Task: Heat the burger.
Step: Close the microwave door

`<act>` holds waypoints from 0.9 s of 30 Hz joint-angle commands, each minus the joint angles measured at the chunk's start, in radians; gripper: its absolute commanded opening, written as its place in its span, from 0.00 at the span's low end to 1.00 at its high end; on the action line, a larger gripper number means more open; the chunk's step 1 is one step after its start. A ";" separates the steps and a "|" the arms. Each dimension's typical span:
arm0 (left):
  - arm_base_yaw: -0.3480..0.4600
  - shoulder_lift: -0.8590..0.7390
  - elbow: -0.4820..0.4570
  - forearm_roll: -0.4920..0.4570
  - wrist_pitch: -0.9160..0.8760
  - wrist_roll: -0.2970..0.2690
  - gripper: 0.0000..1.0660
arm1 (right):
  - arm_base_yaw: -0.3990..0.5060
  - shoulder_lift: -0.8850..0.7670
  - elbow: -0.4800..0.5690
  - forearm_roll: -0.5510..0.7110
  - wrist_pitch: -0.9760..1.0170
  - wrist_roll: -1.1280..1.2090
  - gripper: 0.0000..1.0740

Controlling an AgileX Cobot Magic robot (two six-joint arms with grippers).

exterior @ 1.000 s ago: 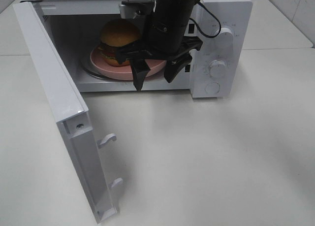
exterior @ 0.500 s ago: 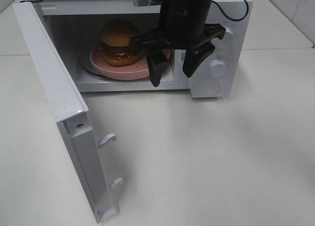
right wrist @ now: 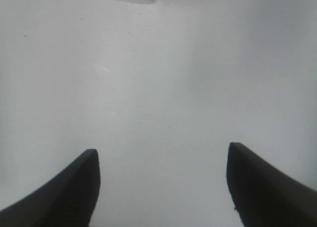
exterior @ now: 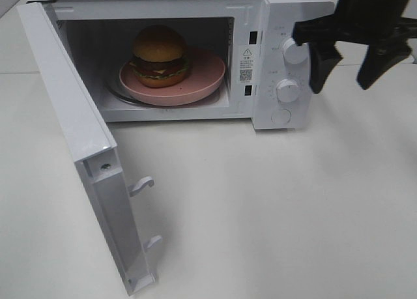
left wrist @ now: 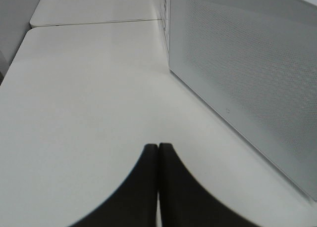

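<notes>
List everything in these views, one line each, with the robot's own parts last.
microwave: one, white, at the back of the table.
door: one, white, swung open on the microwave's left, two latch hooks on its edge.
burger: one, golden-brown bun with dark, red, yellow and green layers, on the plate inside the microwave.
plate: one, pink, round, inside the microwave cavity.
knobs: two, white, one above the other on the control panel.
button: one, white, round, below the knobs.
table: one, white, under everything.
right claw: one, black, open and empty, to the right of the control panel.
left claw: one, black, shut and empty, over the table beside a perforated microwave panel.
</notes>
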 commanded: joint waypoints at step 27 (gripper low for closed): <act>-0.002 -0.020 0.003 -0.007 -0.008 0.003 0.00 | -0.156 -0.943 0.772 -0.012 0.004 -0.030 0.65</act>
